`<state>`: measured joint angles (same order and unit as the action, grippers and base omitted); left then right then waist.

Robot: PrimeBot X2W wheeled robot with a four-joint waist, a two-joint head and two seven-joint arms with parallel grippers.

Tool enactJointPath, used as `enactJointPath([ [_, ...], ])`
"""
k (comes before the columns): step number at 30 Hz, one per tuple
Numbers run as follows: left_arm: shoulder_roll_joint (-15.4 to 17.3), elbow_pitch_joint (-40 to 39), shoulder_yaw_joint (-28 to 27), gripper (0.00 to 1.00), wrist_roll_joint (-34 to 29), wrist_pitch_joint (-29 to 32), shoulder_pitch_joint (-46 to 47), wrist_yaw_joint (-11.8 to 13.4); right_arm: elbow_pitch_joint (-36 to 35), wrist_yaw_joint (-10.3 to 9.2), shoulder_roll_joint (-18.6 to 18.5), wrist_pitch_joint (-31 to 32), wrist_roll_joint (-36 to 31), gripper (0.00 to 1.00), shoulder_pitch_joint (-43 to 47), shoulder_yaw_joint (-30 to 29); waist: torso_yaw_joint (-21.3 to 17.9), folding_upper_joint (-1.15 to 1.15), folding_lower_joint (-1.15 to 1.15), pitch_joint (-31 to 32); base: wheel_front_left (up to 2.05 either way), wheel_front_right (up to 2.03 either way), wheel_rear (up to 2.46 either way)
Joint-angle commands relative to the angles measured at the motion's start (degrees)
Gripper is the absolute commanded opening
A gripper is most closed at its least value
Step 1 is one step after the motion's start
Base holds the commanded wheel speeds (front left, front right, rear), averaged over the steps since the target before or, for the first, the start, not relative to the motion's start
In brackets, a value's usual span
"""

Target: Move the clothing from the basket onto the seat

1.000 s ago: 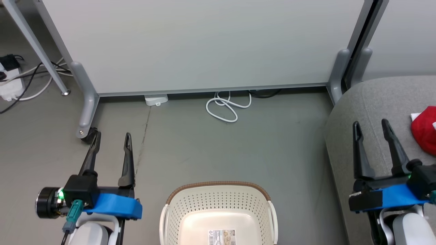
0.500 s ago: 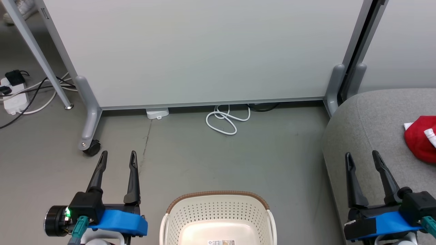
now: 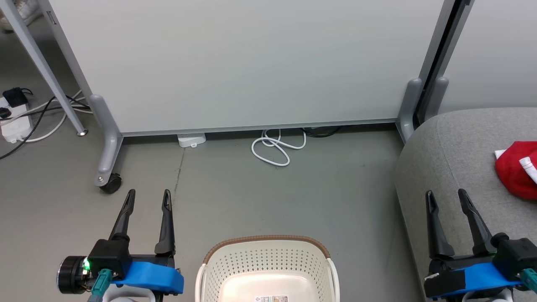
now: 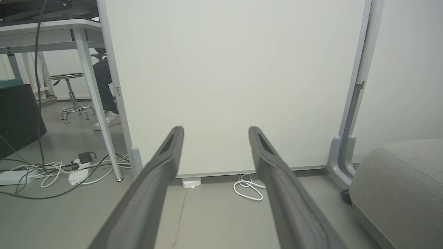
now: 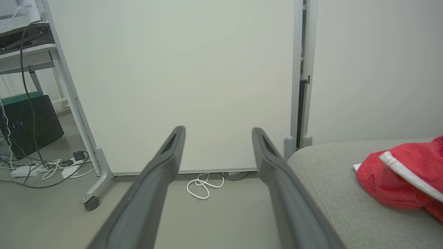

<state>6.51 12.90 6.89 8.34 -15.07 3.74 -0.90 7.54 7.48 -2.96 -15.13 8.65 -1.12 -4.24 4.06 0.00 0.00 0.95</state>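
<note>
Cream perforated plastic basket (image 3: 268,256) seems emptied, red white-trimmed clothing (image 3: 516,170) on grey woven seat (image 3: 453,147); left claw (image 3: 149,193), right claw (image 3: 445,193) released.

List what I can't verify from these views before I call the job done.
Head and right wrist views: clothing on the seat is cut by the right edge; garment count unclear.
Head view: basket near half cut by the bottom edge, so leftover clothing cannot be ruled out.
Head view: label in the basket is cropped, too small to read.
</note>
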Motion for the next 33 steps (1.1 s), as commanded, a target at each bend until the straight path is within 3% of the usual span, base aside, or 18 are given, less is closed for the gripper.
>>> enactJointPath([
  [1,-0.11,0.03,-0.27,1.0,-0.54,-0.14,-0.26,-0.01,-0.13,0.03,0.12,-0.01,-0.05,1.0,0.6,-0.13,-0.01,0.0,0.0,-0.01,0.0,0.0,0.0],
  [4,-0.36,0.03,-0.53,1.0,-0.95,-0.14,-0.04,-0.23,-0.29,0.03,0.12,-0.01,-0.08,1.0,0.56,-0.17,-0.04,0.0,0.0,-0.06,0.0,0.0,0.0],
  [5,-0.33,0.14,-0.35,0.0,-0.55,0.02,-0.05,-0.16,0.07,0.0,0.01,-0.01,0.03,0.0,0.02,-0.05,-0.05,0.0,0.0,-0.05,0.0,0.0,0.0],
  [9,-0.69,2.24,-0.33,0.0,-0.11,0.44,-1.76,-0.17,2.26,0.0,0.18,0.09,0.27,0.0,0.79,0.02,-0.08,0.0,0.02,-0.05,0.0,0.0,0.0],
  [33,-1.57,1.84,-4.38,0.0,25.29,6.87,-0.22,-2.12,3.44,0.0,0.13,6.61,25.5,0.0,-1.21,-0.72,-0.84,0.0,0.01,-0.26,0.0,0.0,0.0],
])
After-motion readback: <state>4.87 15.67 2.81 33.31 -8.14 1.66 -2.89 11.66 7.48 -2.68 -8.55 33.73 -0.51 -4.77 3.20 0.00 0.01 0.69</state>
